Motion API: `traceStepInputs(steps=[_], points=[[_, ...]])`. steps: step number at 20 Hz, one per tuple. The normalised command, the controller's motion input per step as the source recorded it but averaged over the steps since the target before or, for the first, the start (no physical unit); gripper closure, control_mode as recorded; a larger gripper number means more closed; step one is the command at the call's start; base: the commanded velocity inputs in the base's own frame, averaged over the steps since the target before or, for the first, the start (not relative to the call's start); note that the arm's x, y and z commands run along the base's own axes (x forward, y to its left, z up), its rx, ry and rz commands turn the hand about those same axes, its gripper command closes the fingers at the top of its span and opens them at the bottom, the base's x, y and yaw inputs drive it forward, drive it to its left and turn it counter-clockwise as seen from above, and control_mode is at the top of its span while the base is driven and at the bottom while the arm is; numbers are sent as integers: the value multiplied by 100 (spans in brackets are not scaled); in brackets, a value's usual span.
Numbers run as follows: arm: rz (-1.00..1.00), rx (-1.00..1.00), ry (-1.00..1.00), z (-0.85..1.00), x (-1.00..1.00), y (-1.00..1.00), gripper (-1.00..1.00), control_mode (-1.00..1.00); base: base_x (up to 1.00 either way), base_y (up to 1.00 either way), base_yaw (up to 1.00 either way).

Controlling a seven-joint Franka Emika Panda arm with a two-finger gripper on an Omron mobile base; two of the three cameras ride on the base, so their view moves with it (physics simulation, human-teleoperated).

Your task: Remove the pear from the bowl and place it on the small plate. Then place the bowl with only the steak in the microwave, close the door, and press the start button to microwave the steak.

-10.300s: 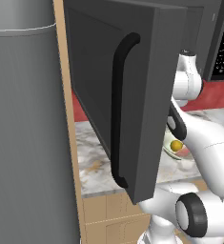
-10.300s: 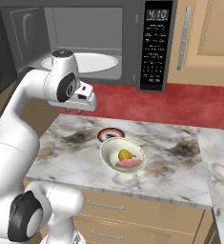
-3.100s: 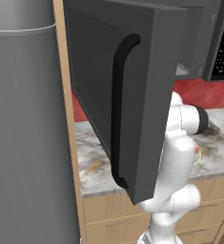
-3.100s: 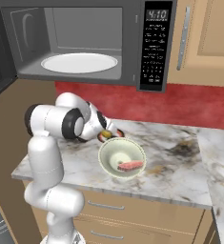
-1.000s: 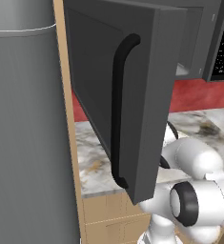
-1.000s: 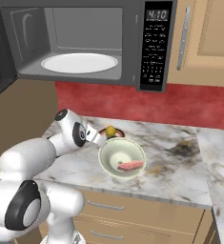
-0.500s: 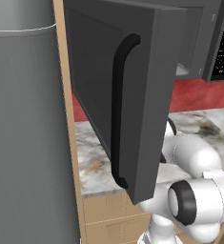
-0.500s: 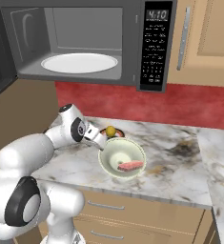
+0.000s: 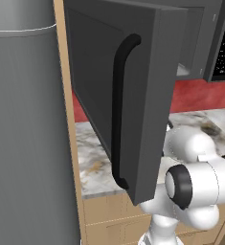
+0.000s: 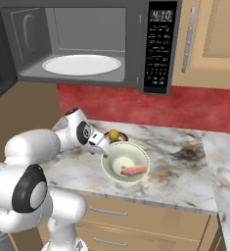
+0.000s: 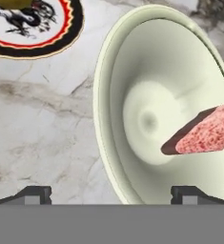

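Across the left base view, the open microwave door [image 9: 133, 95] swings far out over the tabletop [image 9: 92, 158], so a lifted bowl could clip it. From the right base view, the pear [image 10: 113, 134] already sits on the small plate [image 10: 121, 138], and the released pincer [image 10: 104, 148] hangs at the near rim of the bowl [image 10: 125, 162] holding the steak [image 10: 134, 170]. Seen from the hand view, the fingertips [image 11: 35, 194] straddle the thin wall; I judge a one-sided rim pinch may tip the bowl and spill the steak.
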Motion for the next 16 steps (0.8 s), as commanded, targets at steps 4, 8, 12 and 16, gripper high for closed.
traceStepInputs(steps=[4,8,12,16], points=[[0,0,0,-27,0,-11,-100,-100,0,0,0],[0,0,0,-17,0,-9,-100,-100,0,0,0],[0,0,0,-11,0,-7,-100,-100,0,0,0],[0,0,0,-9,0,-8,-100,-100,0,0,0]])
